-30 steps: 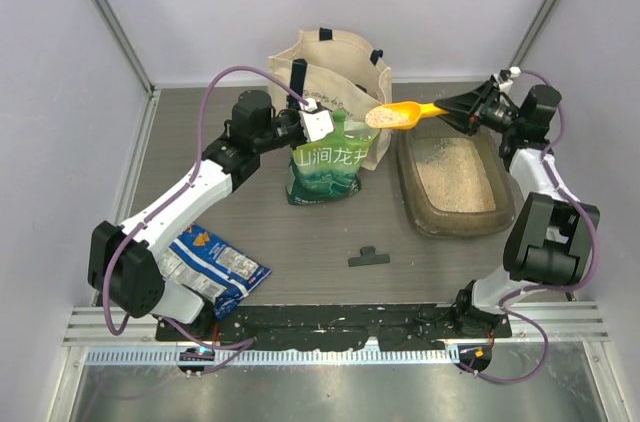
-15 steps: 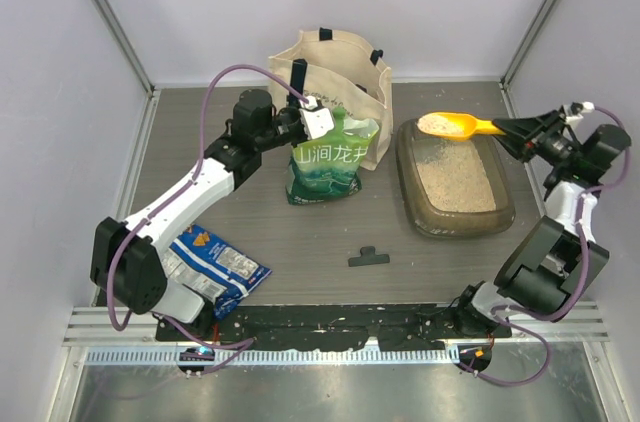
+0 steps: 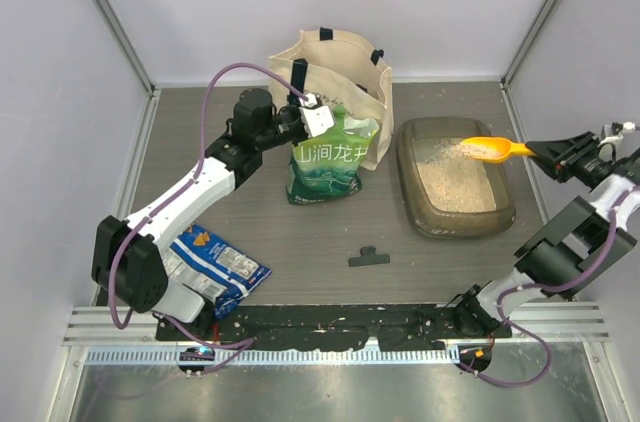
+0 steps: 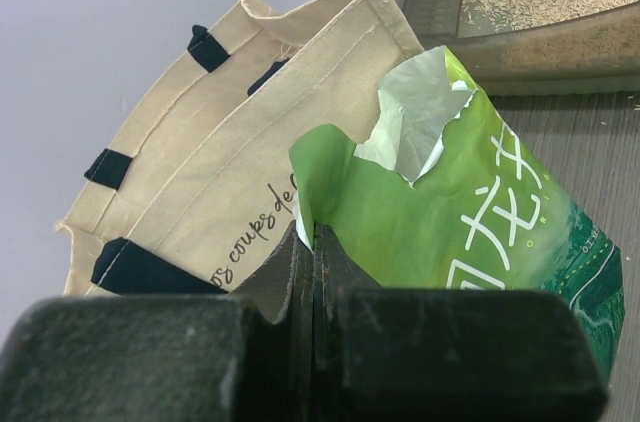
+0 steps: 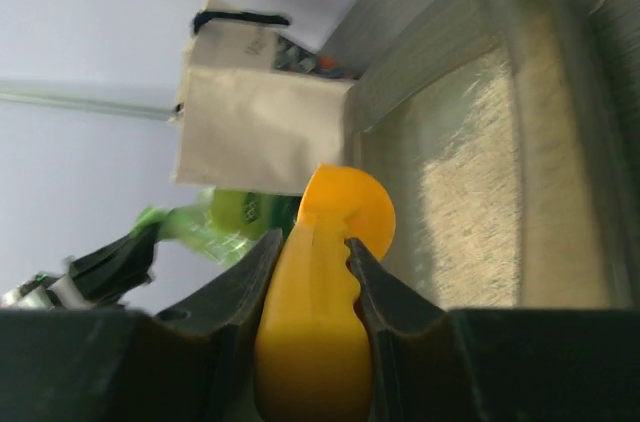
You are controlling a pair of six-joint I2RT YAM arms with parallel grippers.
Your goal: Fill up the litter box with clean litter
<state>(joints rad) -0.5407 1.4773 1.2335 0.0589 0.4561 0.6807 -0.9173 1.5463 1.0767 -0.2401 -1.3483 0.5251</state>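
The left arm point(image 3: 190, 187) stretches from its base at the near left, elbow low, forearm slanting up toward the middle of the table. The left gripper point(image 3: 314, 122) is pinched flat, fingers pressed together on the torn top edge of the green pouch point(image 3: 330, 167). The right arm point(image 3: 560, 242) is folded far out to the right side, its wrist pointing inward. The right gripper point(image 3: 547, 150) clamps the handle of the orange scoop point(image 3: 490, 148), jaws partway apart around it. The wrist looks roughly level, though from here I can't be sure.

Right tool point(image 3: 545, 150) holding orange scoop point(image 3: 487, 148) over litter box point(image 3: 408, 180)
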